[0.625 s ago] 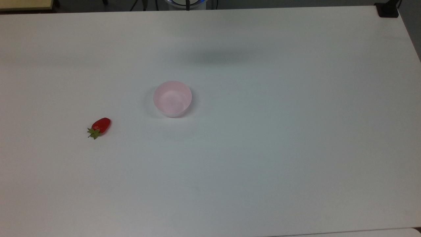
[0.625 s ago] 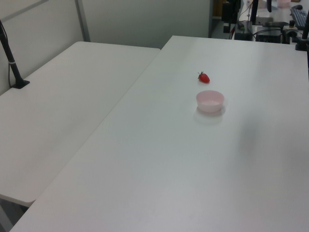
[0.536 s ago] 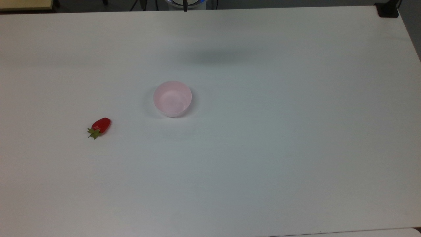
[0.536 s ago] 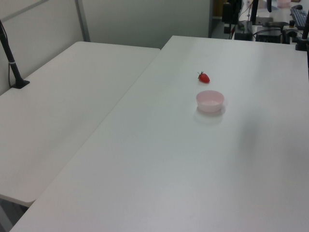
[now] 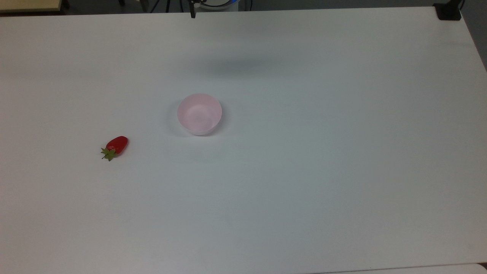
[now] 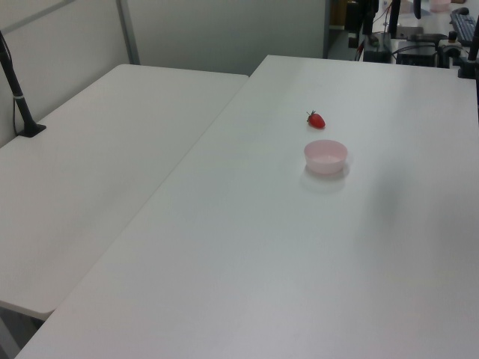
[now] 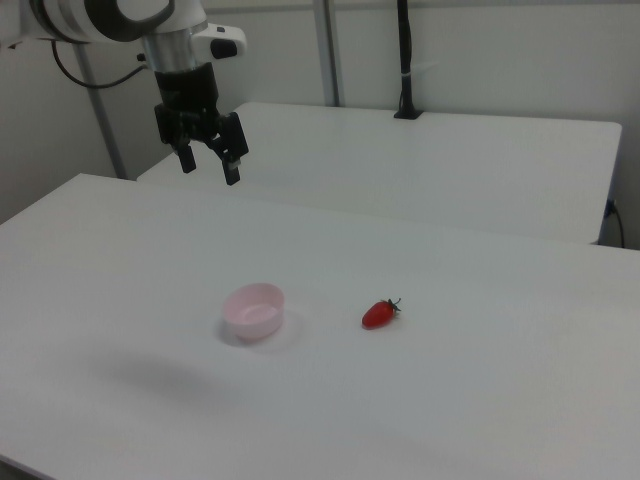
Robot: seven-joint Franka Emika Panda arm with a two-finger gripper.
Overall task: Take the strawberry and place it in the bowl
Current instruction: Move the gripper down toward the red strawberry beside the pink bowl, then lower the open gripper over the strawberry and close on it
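Observation:
The red strawberry [image 5: 116, 146] with its green cap lies on the white table [image 5: 304, 171], at the top view's left and a little nearer the front than the bowl. I also see the strawberry [image 6: 316, 120] [image 7: 379, 313] in both side views. The pale pink bowl [image 5: 199, 113] [image 6: 325, 155] [image 7: 254, 309] stands upright with nothing inside. My gripper [image 7: 209, 166] hangs open and empty high above the table, up and left of the bowl in the right view. One fingertip [image 5: 193, 14] pokes in at the top view's upper edge.
A second white table [image 6: 97, 172] adjoins this one. A black post [image 6: 19, 97] stands on it, and the same black post [image 7: 404, 60] rises at the back in the right view. A black clamp [image 5: 449, 11] sits at the top view's upper right corner.
The gripper's tip at the top view's upper edge has shifted left. Its shadow on the table moved left too. Strawberry and bowl have stayed put.

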